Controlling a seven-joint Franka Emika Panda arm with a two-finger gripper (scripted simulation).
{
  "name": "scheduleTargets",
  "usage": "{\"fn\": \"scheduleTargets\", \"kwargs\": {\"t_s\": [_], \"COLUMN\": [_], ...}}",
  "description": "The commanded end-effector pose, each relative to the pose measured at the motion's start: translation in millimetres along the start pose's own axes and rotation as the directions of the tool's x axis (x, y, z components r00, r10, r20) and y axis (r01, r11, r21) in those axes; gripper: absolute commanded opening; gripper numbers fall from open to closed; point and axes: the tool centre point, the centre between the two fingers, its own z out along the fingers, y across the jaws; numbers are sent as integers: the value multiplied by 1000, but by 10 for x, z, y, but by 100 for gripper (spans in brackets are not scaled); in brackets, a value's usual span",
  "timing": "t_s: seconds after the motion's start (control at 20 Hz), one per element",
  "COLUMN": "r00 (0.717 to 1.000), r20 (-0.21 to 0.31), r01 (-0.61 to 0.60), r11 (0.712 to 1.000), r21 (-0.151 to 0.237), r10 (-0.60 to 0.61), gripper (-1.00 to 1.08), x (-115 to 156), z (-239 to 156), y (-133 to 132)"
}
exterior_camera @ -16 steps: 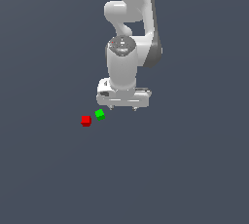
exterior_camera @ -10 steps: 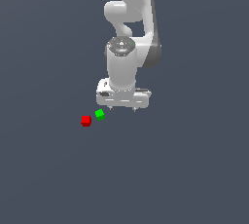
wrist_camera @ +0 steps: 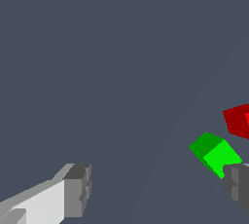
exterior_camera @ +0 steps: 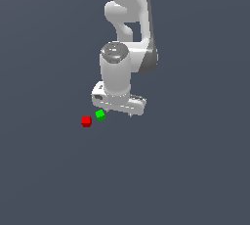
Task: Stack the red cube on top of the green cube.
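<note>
The red cube (exterior_camera: 86,121) lies on the dark grey floor, with the green cube (exterior_camera: 100,115) just to its right in the exterior view and a narrow gap between them. My white gripper (exterior_camera: 118,113) hangs low over the floor, right of the green cube in that view, and is open with nothing between its fingers. In the wrist view the green cube (wrist_camera: 215,154) sits right beside one grey fingertip (wrist_camera: 238,183), and the red cube (wrist_camera: 238,120) lies past it, cut off by the frame edge. The other finger (wrist_camera: 77,190) stands far apart from them.
The arm's white links (exterior_camera: 128,28) rise above the gripper. Apart from the two cubes there is only plain dark grey floor (exterior_camera: 185,170).
The gripper has come down a little and shifted slightly toward the exterior view's left, closer to the green cube. Neither cube has moved.
</note>
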Motion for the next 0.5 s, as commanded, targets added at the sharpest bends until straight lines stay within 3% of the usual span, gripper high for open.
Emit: {"fn": "scheduleTargets", "kwargs": {"t_s": [0.0,0.2,0.45], "r00": [998,980,924], "r20": [0,-1,-1], "r01": [-66,-200,-382], "r11": [998,980,924], "r21": [0,0,0], "r10": [66,200,382], "gripper": [100,100,100], "x": [64,178,297], "z": [42,125,242], "y": [76,242,499]}}
